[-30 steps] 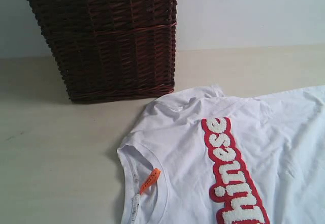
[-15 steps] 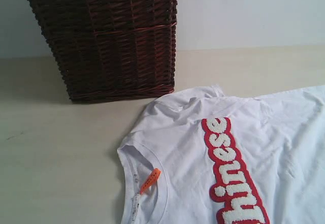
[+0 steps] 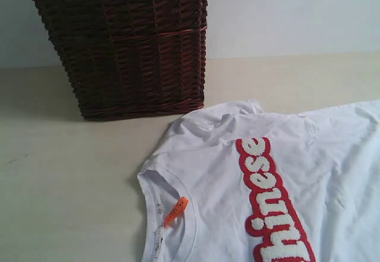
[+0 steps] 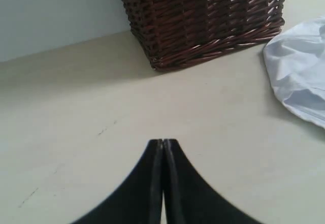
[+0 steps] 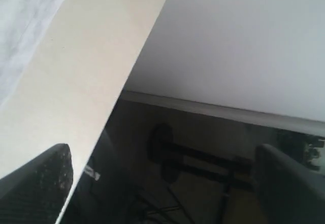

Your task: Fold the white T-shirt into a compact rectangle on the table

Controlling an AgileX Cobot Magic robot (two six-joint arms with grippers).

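Item: white T-shirt (image 3: 309,155) is lying spread open on tabletop (image 3: 65,185), no fold showing; all folding is waiting. Left tool (image 4: 163,144) is sitting clenched, empty; right tool (image 5: 165,165) is gaping, empty.

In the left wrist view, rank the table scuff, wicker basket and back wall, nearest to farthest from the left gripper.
1. Scuff, on the table just ahead of the left gripper.
2. Wicker basket, farther back.
3. Back wall, behind the basket.
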